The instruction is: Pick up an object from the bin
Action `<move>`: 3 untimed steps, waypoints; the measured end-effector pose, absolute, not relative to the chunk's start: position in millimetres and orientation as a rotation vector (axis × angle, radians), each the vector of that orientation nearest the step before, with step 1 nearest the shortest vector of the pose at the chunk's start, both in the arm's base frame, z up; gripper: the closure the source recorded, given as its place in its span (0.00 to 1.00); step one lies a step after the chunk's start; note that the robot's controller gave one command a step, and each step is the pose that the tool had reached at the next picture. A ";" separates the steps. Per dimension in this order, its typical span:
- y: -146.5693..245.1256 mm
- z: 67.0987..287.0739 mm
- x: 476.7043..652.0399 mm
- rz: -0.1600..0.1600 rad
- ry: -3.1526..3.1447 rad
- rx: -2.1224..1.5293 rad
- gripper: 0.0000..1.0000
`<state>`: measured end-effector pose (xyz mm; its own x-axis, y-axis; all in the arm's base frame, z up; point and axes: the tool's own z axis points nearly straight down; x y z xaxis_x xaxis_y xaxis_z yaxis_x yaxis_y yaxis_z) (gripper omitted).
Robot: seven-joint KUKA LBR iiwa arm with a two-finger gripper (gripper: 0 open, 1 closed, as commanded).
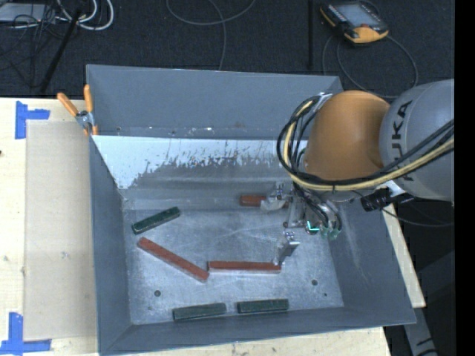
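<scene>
Camera view: gripper (285, 251) low over right end of flat red-brown bar (243, 267) mid-bin; can't tell claw state.

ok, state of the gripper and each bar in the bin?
gripper: low in the bin, at the middle red-brown bar's right end
middle red-brown bar: flat on the floor
slanted red-brown bar: flat, diagonal
back red-brown bar: flat at the back, partly hidden
left dark green bar: flat, tilted
front-left dark green bar: flat
front-right dark green bar: flat
</scene>
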<state>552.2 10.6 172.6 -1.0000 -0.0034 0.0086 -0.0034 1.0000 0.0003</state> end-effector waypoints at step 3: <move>66.1 76.5 543.5 -0.001 -3.141 -0.074 0.00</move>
